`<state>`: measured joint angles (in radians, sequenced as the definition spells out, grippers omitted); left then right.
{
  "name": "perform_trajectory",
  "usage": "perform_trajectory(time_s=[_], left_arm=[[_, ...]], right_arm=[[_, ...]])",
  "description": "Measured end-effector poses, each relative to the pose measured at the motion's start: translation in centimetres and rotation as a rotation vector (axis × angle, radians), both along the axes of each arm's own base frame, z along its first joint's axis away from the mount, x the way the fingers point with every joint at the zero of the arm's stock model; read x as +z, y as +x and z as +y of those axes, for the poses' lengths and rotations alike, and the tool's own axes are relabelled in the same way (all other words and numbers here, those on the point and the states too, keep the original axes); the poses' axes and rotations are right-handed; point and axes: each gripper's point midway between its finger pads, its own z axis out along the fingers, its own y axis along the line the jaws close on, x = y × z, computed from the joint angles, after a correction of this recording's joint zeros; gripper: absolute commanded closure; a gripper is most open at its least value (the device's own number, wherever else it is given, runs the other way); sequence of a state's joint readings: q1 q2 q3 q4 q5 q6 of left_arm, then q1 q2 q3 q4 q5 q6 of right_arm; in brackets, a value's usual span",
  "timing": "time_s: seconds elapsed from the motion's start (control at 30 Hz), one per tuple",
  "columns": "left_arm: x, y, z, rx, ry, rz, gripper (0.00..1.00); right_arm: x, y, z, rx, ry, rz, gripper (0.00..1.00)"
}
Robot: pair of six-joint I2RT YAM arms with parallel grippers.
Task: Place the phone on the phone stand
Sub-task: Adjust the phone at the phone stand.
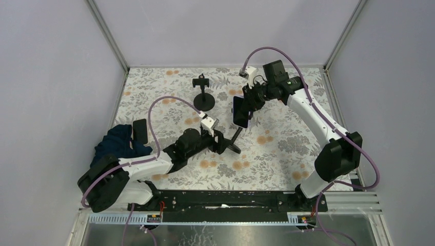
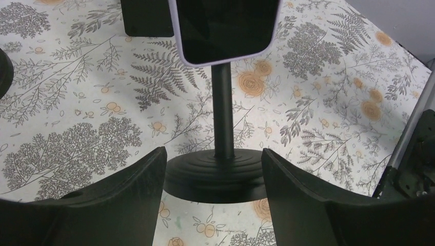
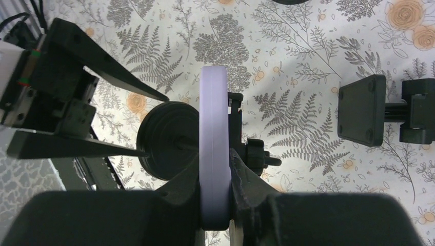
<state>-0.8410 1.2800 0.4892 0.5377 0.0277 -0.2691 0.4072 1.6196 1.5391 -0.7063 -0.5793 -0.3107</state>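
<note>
The phone (image 1: 240, 111) is up at the top of the phone stand (image 2: 223, 128), at 12 o'clock from its round base (image 2: 215, 177) in the top view. My right gripper (image 3: 214, 171) squeezes the phone's front and back. I think the phone leans on the holder, but I cannot tell if it is caught there. My left gripper (image 2: 213, 156) is spread wide around the base and grips nothing. Setting the lifted stand down on the table, then letting go, is left.
</note>
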Motion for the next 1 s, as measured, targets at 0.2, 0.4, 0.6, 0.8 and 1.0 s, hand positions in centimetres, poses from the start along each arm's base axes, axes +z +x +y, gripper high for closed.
perform_trajectory(time_s=[0.2,0.4,0.6,0.8,1.0], left_arm=[[-0.5,-0.2,0.0,-0.038,-0.042,-0.033,0.26],[-0.8,-0.6,-0.7,-0.084,-0.055,-0.034,0.28],[-1.8,-1.2,-0.4,-0.101,-0.052,-0.025,0.28],[-4.5,-1.9,0.3,-0.105,0.000,0.023,0.28],[-6.8,-2.1,0.5,-0.105,0.045,0.066,0.28]], right_arm=[[0.5,-0.5,-0.1,0.020,0.051,0.019,1.00],[1.2,-1.0,-0.7,0.011,0.062,0.003,1.00],[2.2,-1.1,-1.2,-0.001,0.090,-0.010,1.00],[2.2,-0.5,-1.7,-0.024,0.099,-0.012,1.00],[2.3,-0.3,-1.7,-0.022,0.127,-0.008,1.00]])
